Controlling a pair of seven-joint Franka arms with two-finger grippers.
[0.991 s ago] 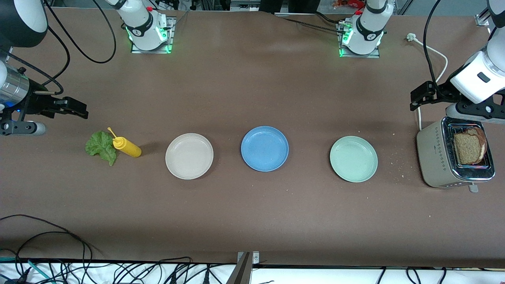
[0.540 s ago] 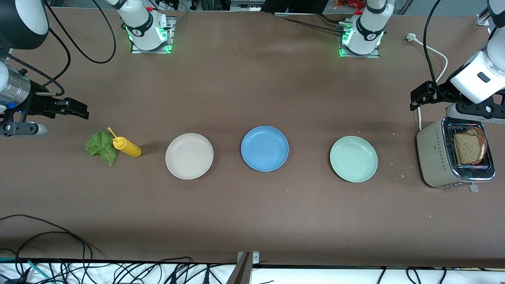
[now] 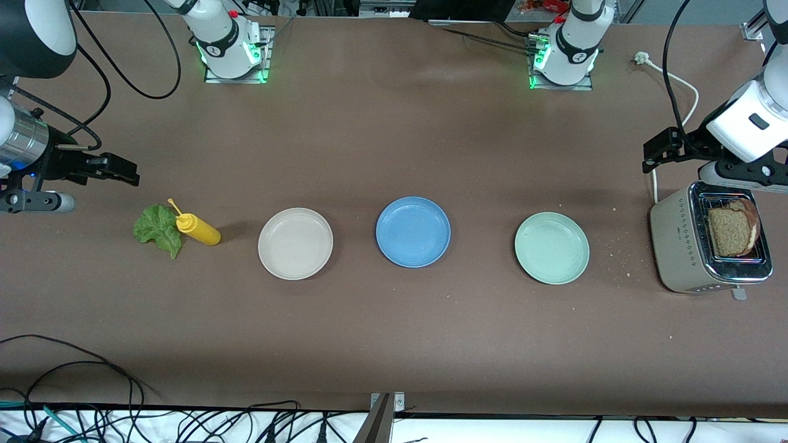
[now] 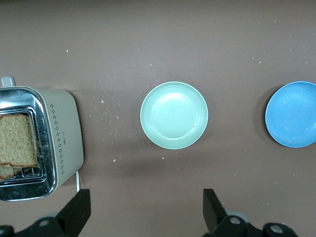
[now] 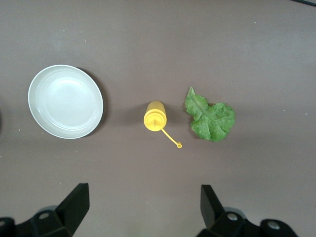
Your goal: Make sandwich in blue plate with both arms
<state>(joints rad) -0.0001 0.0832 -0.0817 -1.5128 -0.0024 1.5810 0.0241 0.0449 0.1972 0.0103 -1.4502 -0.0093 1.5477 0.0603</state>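
Note:
The blue plate (image 3: 413,232) (image 4: 292,114) lies empty at the middle of the table. Two brown bread slices (image 3: 732,231) (image 4: 17,143) stand in the toaster (image 3: 680,246) at the left arm's end. A green lettuce leaf (image 3: 158,229) (image 5: 211,118) lies flat at the right arm's end. My left gripper (image 3: 654,152) (image 4: 145,200) hangs open over bare table beside the toaster, holding nothing. My right gripper (image 3: 126,172) (image 5: 143,195) is open too, over bare table close to the lettuce.
A yellow squeeze bottle (image 3: 197,229) (image 5: 155,116) lies beside the lettuce. A beige plate (image 3: 295,243) (image 5: 65,101) and a mint-green plate (image 3: 552,248) (image 4: 174,115) flank the blue one. The toaster's white cable (image 3: 677,80) runs toward the left arm's base. Crumbs dot the table near the toaster.
The left gripper has hardly moved. The right gripper and all objects stay where they were.

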